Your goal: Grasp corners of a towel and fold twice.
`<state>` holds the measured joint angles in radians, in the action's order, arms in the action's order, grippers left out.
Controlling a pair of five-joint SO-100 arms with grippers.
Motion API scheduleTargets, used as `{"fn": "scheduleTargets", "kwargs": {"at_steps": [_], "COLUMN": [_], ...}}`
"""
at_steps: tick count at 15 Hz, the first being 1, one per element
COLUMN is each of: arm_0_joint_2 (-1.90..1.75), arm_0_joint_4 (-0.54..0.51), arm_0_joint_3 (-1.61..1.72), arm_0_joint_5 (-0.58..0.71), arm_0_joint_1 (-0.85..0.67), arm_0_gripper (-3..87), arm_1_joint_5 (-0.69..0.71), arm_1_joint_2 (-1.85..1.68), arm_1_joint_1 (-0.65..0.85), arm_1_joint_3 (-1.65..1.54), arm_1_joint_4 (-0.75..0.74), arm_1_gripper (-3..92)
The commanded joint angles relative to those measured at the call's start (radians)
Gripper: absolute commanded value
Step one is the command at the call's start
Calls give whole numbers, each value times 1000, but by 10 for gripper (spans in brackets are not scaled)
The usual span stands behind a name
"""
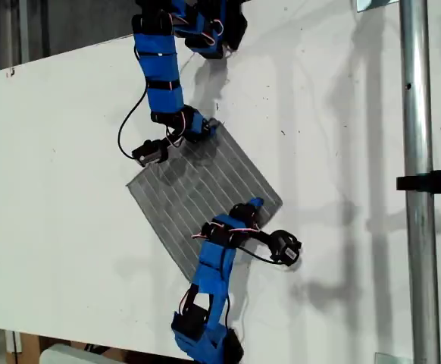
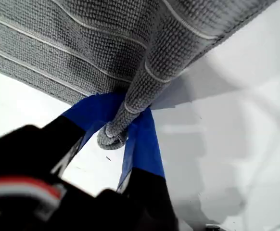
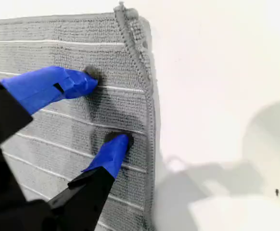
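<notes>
Gripping towel corners, first fold not yet made.

The white surface (image 1: 61, 152) is carrying the grey striped towel (image 1: 205, 186), lying flat and unfolded between both arms; no containers are showing. My first gripper (image 2: 123, 127) is clamping a bunched towel corner (image 2: 112, 137) and lifting it. My second gripper (image 3: 106, 113), jaws apart, is pressing both tips onto the cloth just beside its hemmed edge, near another corner (image 3: 125, 12). Next, I judge, it needs closing there before both corners are carried across.
</notes>
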<state>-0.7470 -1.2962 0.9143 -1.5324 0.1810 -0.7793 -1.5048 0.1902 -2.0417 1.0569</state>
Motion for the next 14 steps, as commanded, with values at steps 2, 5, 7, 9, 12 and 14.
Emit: {"fn": "scheduleTargets", "kwargs": {"at_steps": [2,5,7,9,12,14], "arm_0_joint_2": [15,-26,-140,-313,-528,-586], "arm_0_joint_4": [-66,-63,-109,-149,-193,-196], "arm_0_joint_3": [11,15,15,20,38,55], "arm_0_joint_5": [-101,-97,-37,35,95,74], "arm_0_joint_1": [54,75,75,80,100,104], "arm_0_gripper": [-29,-29,-29,-29,-29,-29], "arm_1_joint_5": [-23,-28,-54,-77,-124,-124], "arm_1_joint_2": [-43,-61,-114,-193,-354,-328], "arm_1_joint_1": [-21,-25,-41,-107,-202,-235], "arm_1_joint_3": [34,34,41,100,189,287], "arm_1_joint_4": [-5,-3,23,127,265,275], "arm_1_gripper": [-2,-2,-3,-3,-3,-3]}}
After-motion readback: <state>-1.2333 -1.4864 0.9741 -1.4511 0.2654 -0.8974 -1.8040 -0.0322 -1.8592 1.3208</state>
